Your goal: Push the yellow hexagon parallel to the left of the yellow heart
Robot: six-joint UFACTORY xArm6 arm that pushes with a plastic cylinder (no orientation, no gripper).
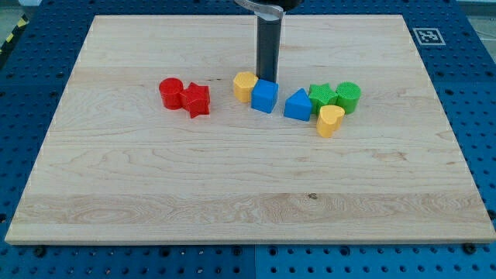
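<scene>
You'll find the yellow hexagon block (245,86) left of the blue cube (264,96), touching it, well left of the yellow heart block (329,121) on the wooden tabletop (232,194). My tip (268,79) hides behind the cube; no hand fitted.

A single straight, dark cylindrical rod comes down from the far edge of the scene, standing upright with no visible tilt. Its upper end meets a wider dark and silvery mount that is cut off by the view's top, so nothing of the arm above shows. My tip (268,79) rests low at the wooden tabletop (232,194), in the far half, a little right of centre. Its very end is partly hidden.
</scene>
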